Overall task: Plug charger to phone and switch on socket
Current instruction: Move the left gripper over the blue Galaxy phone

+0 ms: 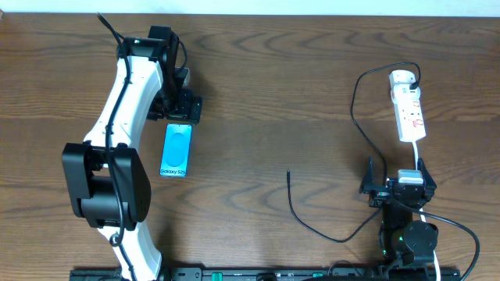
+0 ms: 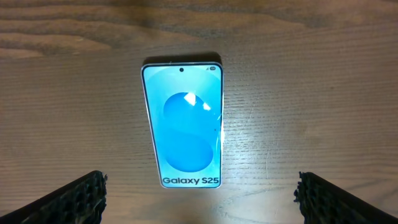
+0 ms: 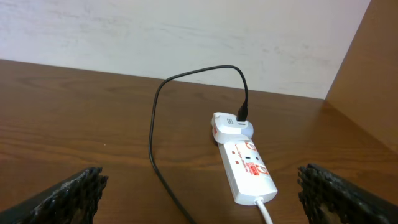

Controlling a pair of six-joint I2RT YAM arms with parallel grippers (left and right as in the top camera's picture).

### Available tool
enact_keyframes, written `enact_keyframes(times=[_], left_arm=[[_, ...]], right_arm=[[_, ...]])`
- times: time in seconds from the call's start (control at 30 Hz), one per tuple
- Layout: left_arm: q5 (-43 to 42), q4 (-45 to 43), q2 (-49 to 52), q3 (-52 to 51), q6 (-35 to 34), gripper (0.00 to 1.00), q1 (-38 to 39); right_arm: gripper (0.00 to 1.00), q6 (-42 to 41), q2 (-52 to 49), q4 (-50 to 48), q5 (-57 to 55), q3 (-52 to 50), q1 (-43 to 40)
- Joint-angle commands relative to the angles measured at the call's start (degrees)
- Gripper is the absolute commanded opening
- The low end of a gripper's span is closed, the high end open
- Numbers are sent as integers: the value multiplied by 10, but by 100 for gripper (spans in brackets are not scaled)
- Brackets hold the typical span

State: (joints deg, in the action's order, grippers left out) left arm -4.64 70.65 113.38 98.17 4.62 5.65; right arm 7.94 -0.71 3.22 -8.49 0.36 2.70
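The phone [image 1: 176, 151] lies flat on the table at the left, light-blue screen up, reading "Galaxy S25"; it also shows in the left wrist view [image 2: 184, 124]. My left gripper [image 1: 179, 109] hovers just beyond its far end, open and empty [image 2: 200, 199]. The socket [image 1: 408, 105], a white power strip with red marks, lies at the far right [image 3: 244, 162]. The charger cable [image 1: 320, 226] runs from the white plug on the strip in a long loop to its free tip [image 1: 287, 175] at mid-table. My right gripper [image 1: 397, 189] is open and empty, nearer than the strip [image 3: 202, 199].
A white cord [image 3: 266, 211] leaves the strip's near end toward my right gripper. A pale wall [image 3: 186, 37] stands behind the table's far edge. The black rail [image 1: 258, 273] runs along the front edge.
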Motion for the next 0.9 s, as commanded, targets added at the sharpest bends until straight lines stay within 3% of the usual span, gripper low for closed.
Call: enact_keyframes(times=[0.0, 0.67, 0.87], left_arm=[[-7, -3, 1, -1, -21, 98, -3], [-10, -131, 1, -182, -33, 98, -1], [-9, -158, 1, -194, -33, 98, -1]], right_arm=[[99, -6, 3, 3, -2, 0, 4], [99, -6, 3, 3, -2, 0, 4], [99, -6, 3, 3, -2, 0, 4]])
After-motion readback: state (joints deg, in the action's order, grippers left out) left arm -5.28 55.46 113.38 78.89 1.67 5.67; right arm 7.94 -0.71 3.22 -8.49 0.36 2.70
